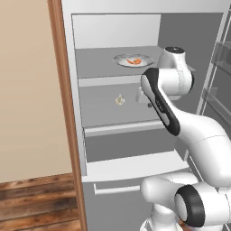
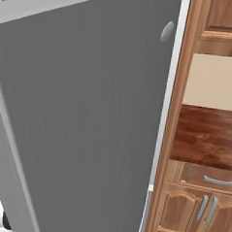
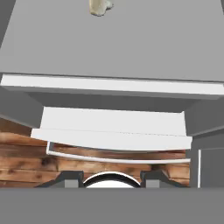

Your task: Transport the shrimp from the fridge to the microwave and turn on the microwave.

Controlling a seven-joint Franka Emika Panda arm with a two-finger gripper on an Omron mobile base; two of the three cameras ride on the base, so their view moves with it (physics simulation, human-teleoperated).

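The fridge (image 1: 149, 40) is standing open in the left base view, its grey shelves facing the camera. On the upper shelf a plate (image 1: 133, 60) is sitting, and the shrimp (image 1: 133, 61) is lying on it, a small orange curl near the plate's middle. One shelf down, a pale lump (image 1: 120, 99) is resting alone, well apart from the plate above. The arm (image 1: 180, 122) is rising from the lower right and bending in front of the shelves, its white links covering the right part of the fridge's inside; the hand is reaching in at the level of the middle shelf, and the wrist is hiding the gripper itself there. Clear door bins (image 1: 219, 76) are showing at the right edge, cut off by the frame.

In the hand view the gripper (image 3: 112, 180) is looking down over the white shelf edges (image 3: 113, 85) toward the wooden floor (image 3: 26, 162). Only the tops of its two dark fingertips (image 3: 70, 179) are peeking up at the bottom, set apart with nothing between them; how wide they are standing is hard to judge, so I cannot tell its state. The lump is appearing at the top edge there, partly cropped.

The right base view is mostly blocked by the grey fridge door (image 2: 84, 116), with wooden cabinets (image 2: 200, 201) visible past its edge.
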